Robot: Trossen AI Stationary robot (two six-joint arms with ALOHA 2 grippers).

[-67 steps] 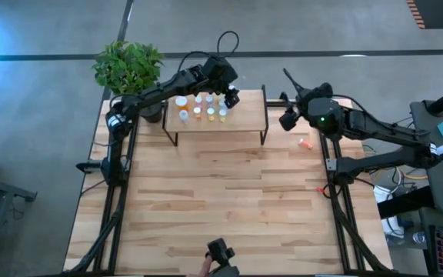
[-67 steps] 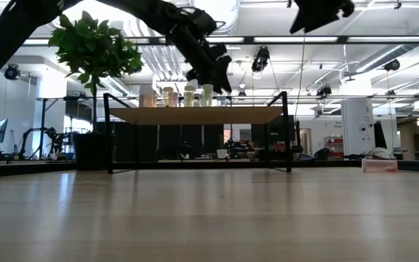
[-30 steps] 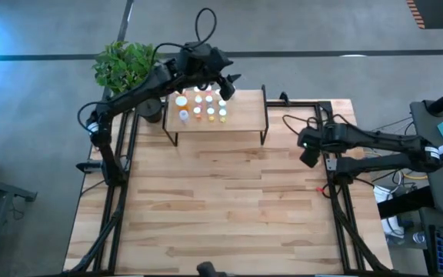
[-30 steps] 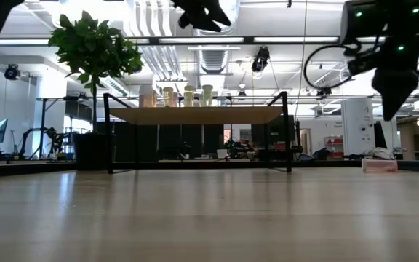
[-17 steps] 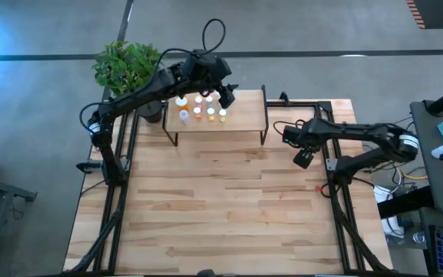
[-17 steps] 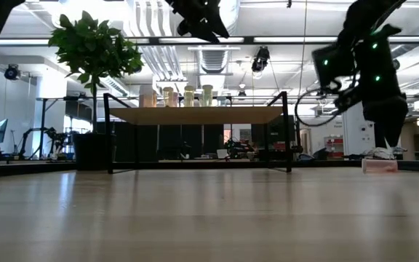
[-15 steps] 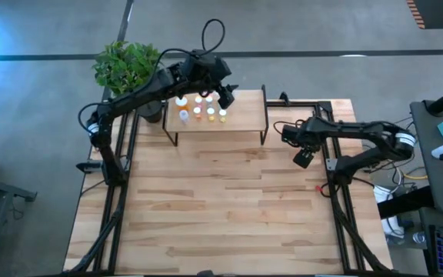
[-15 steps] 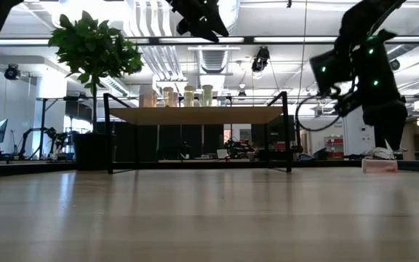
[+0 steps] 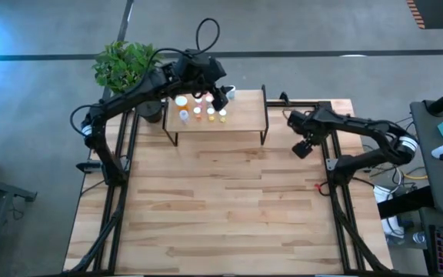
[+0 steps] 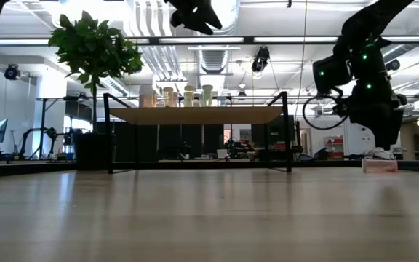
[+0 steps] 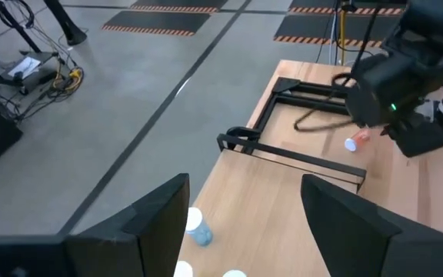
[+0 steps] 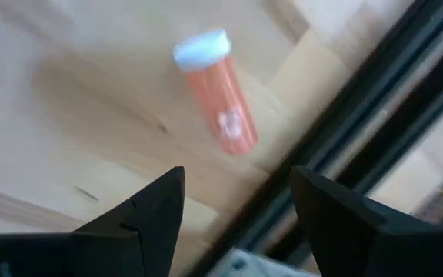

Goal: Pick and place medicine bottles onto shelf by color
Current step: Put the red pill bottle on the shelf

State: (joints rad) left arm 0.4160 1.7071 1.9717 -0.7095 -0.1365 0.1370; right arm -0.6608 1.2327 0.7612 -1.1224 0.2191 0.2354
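Right wrist view, right tool (image 12: 237,208) wide, empty, above lying orange bottle (image 12: 216,91).

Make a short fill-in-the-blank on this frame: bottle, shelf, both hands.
1. The orange bottle lies on its side on the ____, not on the shelf.
2. Its cap is ____.
3. The right hand above it has its fingers ____ and holds nothing.
4. The left hand hangs over the ____.

Missing words: table; white; open; shelf
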